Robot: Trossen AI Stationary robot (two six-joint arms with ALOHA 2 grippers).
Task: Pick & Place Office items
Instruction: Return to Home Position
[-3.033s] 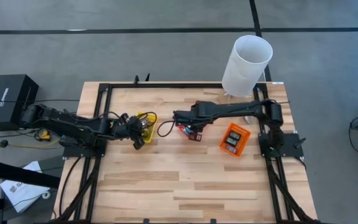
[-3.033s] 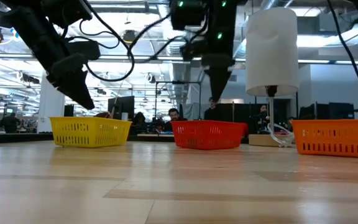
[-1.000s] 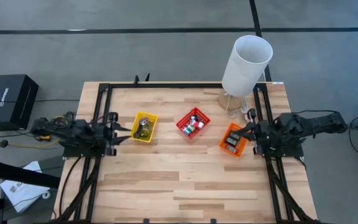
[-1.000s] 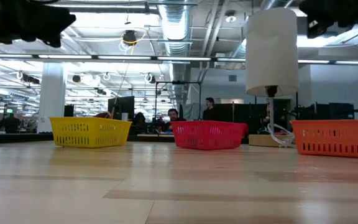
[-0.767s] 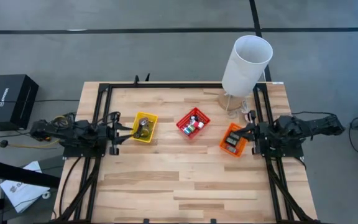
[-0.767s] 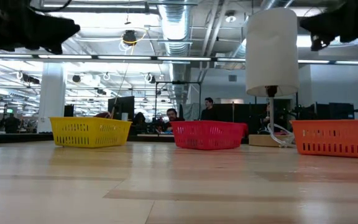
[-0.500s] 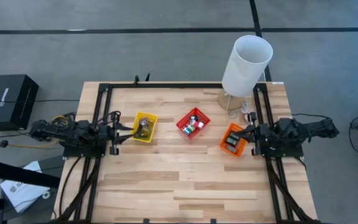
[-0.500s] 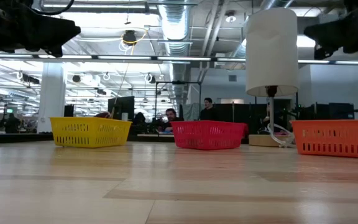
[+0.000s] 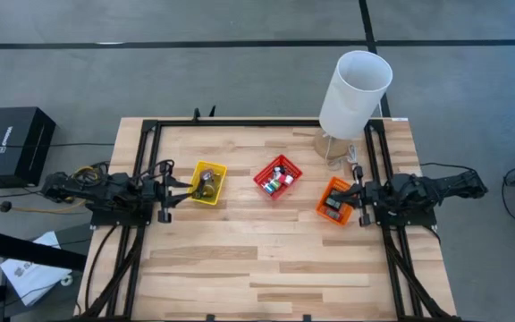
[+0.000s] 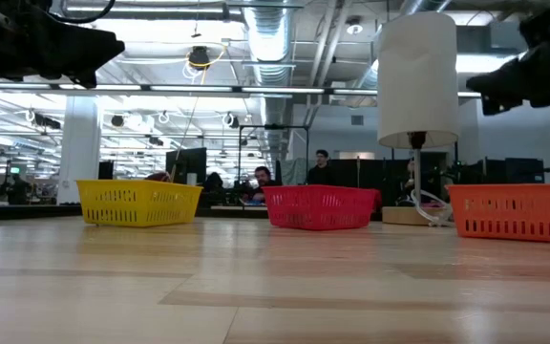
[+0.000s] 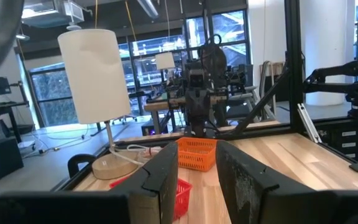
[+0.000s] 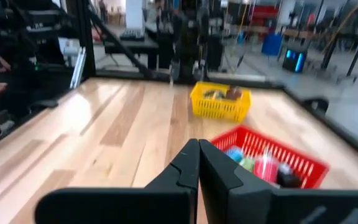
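The office items lie inside three mesh baskets. Brown and round bits fill the yellow basket, pink, green and white bits the red basket, and dark squares the orange basket. My left gripper is drawn back at the table's left edge, open and empty, left of the yellow basket. Its fingers stand apart in the left wrist view. My right gripper is folded back at the right edge, beside the orange basket. It is shut and empty, its fingers meeting in the right wrist view.
A tall white cylinder stands on a wooden foot at the table's far right corner, behind the orange basket. The three baskets sit in a row across the table's middle. A black frame runs along the table's left, far and right edges.
My right arm has risen higher at the table's right edge, its gripper staying shut beside the orange basket. The baskets and their contents have not moved.
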